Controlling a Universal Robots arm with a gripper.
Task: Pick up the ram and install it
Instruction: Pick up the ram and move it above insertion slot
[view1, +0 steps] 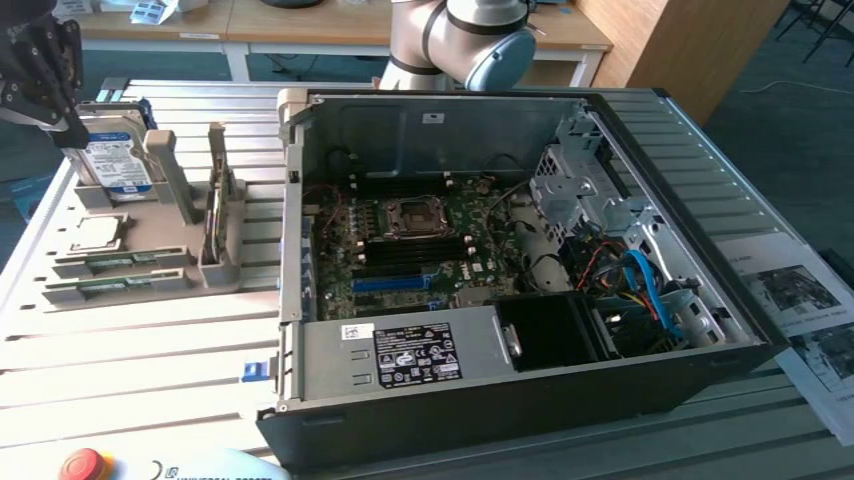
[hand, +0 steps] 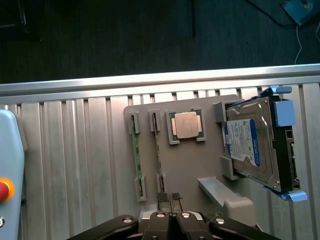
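Black fingers of the end effector (hand: 169, 197) are pressed together, tips touching, and hang over the near edge of a grey holder block (hand: 200, 165). Just past them the ram (hand: 135, 155) — a slim green stick — lies on edge in two grey clips of that block, apart from the fingertips. Further along the block sit a square silver processor (hand: 186, 125) and a blue-labelled hard drive (hand: 247, 145), which stands on edge in its cradle. All of this rests on a ribbed metal counter (hand: 75, 150). Beyond the block, toward the exterior view's right, stands an open computer case (view1: 534, 400) — its motherboard (view1: 414, 250) exposed.
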